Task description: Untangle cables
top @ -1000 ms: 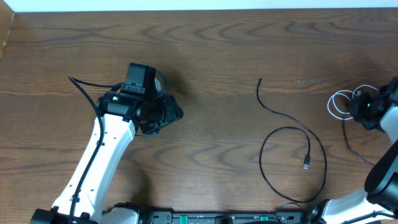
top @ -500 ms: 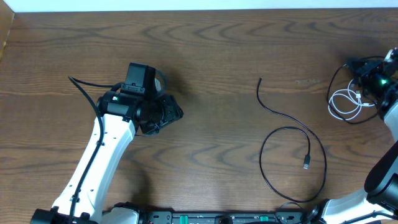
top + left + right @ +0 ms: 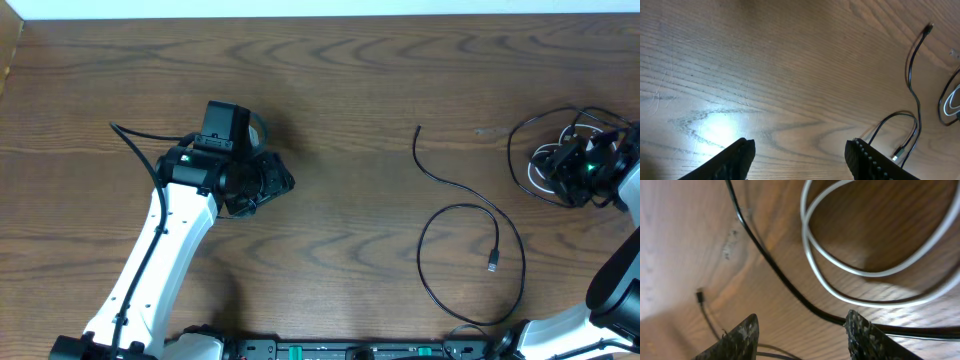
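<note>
Left tool: spread wide above the brown wooden tabletop.
Right tool: spread over a thin black cable, looped white cable just beside.

free: bare table between arms | blocked: black cable right of centre, white cable far right

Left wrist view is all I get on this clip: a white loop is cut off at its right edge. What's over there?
Observer: A coiled white cable, with a black cable arcing around its left side in the overhead view; the right gripper is over them.
Operator: Is it gripping either cable?
Observer: No. The right wrist view shows its fingers wide apart, with the black cable running across the table between them.
</note>
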Controlling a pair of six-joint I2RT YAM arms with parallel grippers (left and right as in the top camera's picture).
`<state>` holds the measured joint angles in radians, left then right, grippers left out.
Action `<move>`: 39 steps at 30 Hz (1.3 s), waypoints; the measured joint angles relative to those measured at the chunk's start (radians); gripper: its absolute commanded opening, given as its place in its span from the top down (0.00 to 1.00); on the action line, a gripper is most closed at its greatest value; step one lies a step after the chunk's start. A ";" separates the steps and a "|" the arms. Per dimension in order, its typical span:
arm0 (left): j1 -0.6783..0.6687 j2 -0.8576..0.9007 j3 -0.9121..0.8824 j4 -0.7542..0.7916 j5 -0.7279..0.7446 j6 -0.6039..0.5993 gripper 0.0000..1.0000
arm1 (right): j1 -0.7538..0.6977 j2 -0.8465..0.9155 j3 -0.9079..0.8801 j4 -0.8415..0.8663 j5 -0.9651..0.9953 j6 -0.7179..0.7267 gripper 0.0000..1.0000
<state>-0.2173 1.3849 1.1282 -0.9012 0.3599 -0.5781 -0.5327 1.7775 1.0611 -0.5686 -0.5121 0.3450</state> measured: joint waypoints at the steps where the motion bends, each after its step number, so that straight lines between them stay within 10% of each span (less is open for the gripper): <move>1: 0.000 0.000 0.000 0.000 0.000 0.000 0.37 | 0.002 0.000 0.000 -0.003 0.007 -0.008 0.45; 22: 0.000 0.000 -0.006 -0.103 -0.275 0.037 0.37 | 0.423 -0.204 0.002 -0.542 0.154 -0.230 0.43; 39: 0.000 0.000 -0.007 -0.111 -0.285 0.037 0.37 | 0.978 -0.204 -0.247 -0.313 0.293 -0.139 0.49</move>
<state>-0.2173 1.3849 1.1213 -1.0126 0.0750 -0.5415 0.4454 1.5734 0.8139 -0.8818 -0.2188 0.2062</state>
